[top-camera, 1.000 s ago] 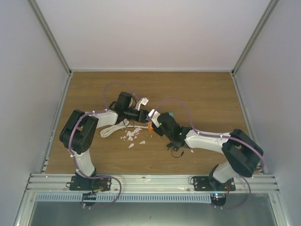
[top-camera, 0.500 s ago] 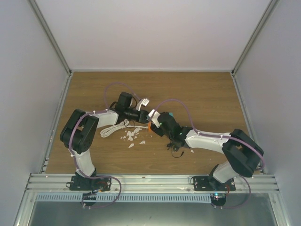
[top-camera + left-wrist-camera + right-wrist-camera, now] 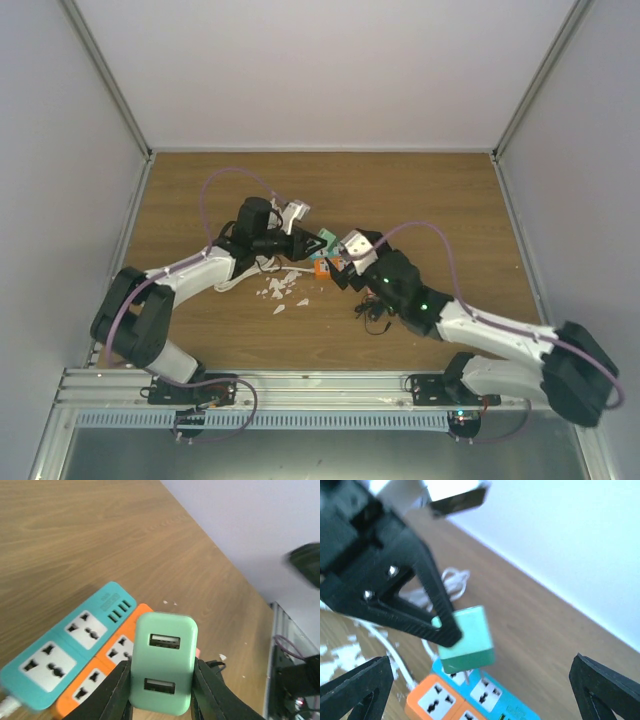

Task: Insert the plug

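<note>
On the wooden desk (image 3: 440, 200) lies a teal-and-orange power strip (image 3: 65, 647). The mint USB charger plug (image 3: 162, 665) hangs just above it, prongs down, pinched by the left fingers (image 3: 114, 692). The right fingers (image 3: 360, 685) are spread wide, nearby.

left gripper (image 3: 312, 242): moved up, its green plug (image 3: 162, 662) now above the power strip (image 3: 75, 650).
right gripper (image 3: 343, 266): pulled back, right of the power strip.
</note>
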